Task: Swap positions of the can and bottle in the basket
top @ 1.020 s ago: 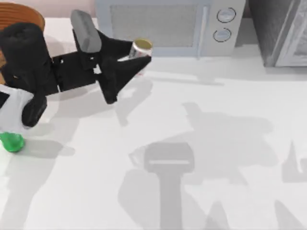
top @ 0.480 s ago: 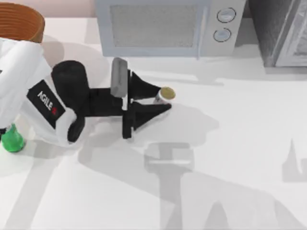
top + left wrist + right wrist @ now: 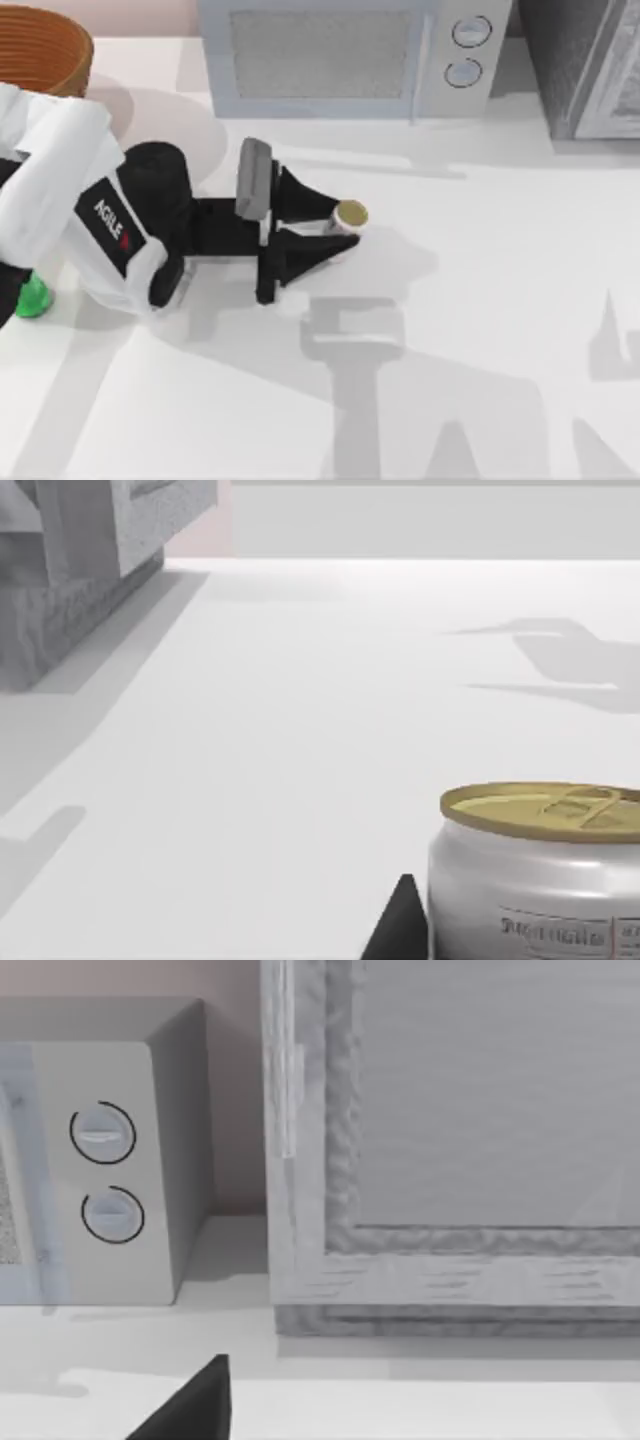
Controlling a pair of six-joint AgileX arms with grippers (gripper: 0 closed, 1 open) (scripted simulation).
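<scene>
The left gripper [image 3: 335,229] has its 2 fingers [image 3: 310,195] pinching the can [image 3: 348,222], seemingly standing on the bench [image 3: 480,300] mid-table; bottle [image 3: 32,297] far left, basket [image 3: 40,45] top-left.

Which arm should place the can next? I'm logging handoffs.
Left, probably. The left gripper is closed around the can out on the table, with the basket away in the top-left corner. The right arm is parked.
</scene>
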